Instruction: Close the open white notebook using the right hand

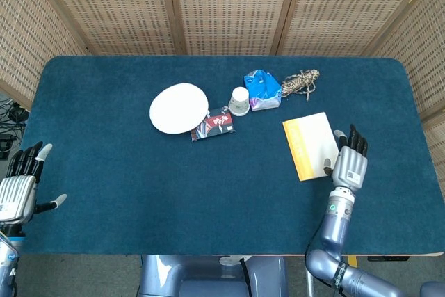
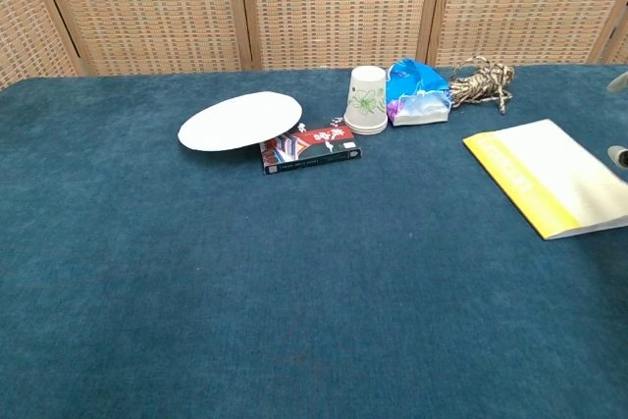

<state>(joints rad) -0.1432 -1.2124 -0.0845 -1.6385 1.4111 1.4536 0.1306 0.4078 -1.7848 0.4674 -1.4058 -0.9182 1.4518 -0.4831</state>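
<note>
The white notebook [image 1: 311,145] with a yellow spine strip lies flat and closed on the blue table, right of centre; the chest view also has the notebook [image 2: 549,178] at its right side. My right hand [image 1: 349,161] is just right of it, fingers spread, holding nothing, with the thumb near the cover's lower right corner. Only fingertips of that right hand [image 2: 619,154] show at the edge of the chest view. My left hand [image 1: 21,183] hovers off the table's front left edge, fingers apart and empty.
A white plate [image 1: 179,108] rests partly on a red booklet [image 1: 213,125]. An upturned paper cup [image 1: 239,101], a blue packet [image 1: 262,89] and a bundle of twine [image 1: 302,81] stand behind the notebook. The blue table [image 1: 139,193] is ringed by wicker screens.
</note>
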